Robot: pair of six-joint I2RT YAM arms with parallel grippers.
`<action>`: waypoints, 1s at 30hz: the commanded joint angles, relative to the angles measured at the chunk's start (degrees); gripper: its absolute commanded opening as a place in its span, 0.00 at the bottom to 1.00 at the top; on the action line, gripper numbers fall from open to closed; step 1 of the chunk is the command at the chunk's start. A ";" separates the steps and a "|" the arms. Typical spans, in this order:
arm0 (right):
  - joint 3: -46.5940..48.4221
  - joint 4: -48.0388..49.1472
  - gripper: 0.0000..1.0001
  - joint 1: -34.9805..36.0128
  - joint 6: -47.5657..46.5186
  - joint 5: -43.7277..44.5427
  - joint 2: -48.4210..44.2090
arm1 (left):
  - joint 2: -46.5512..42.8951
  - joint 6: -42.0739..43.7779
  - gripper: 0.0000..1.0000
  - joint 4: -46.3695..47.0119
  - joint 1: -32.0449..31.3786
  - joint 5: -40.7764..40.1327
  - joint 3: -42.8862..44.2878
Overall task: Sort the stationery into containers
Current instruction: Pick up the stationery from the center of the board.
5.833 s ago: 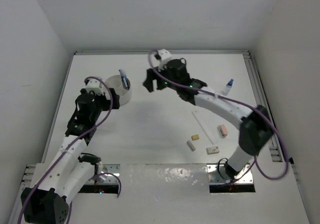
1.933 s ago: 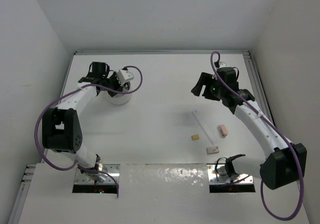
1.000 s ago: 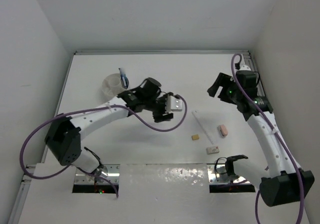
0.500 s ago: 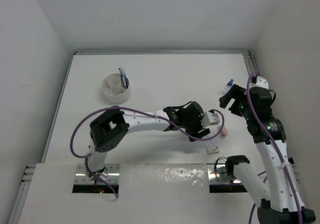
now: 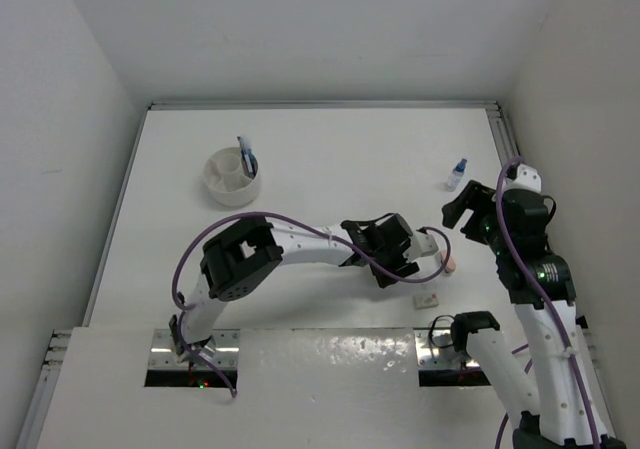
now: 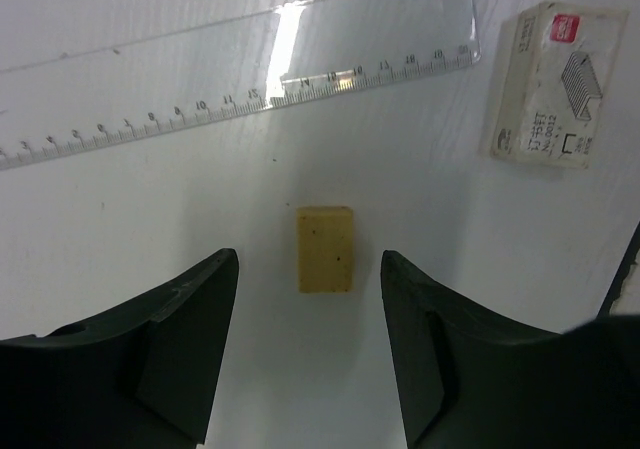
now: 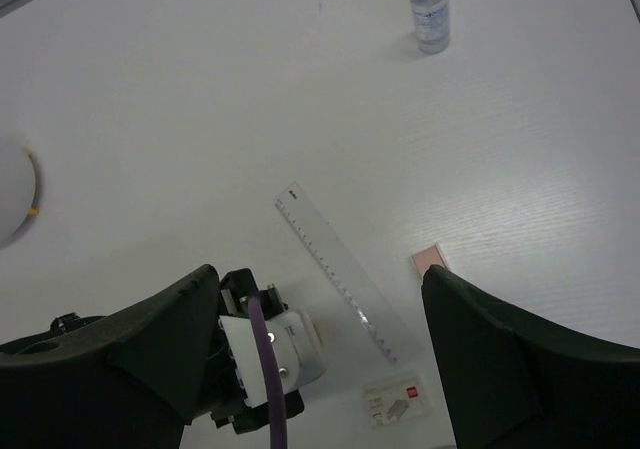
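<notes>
Left end effector hangs part open and empty, its jaws straddling the small tan block eraser on the white table. Closing too high could skid or flip it toward the clear plastic ruler. Right end effector gapes wide, empty. Well away, the round white tub holds an upright blue pen.
</notes>
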 commanded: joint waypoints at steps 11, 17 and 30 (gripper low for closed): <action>-0.10 1.63 0.80 -0.12 -1.05 0.92 1.33 | 2.93 -0.24 0.22 1.84 -1.56 -3.23 0.45; 0.43 2.34 0.80 -0.21 -1.14 1.10 2.12 | 0.56 -0.25 0.00 -2.45 0.02 1.60 0.27; -0.54 12.87 0.78 -0.21 2.20 -4.70 9.76 | -32.83 25.49 0.00 -14.85 31.69 1.96 -15.72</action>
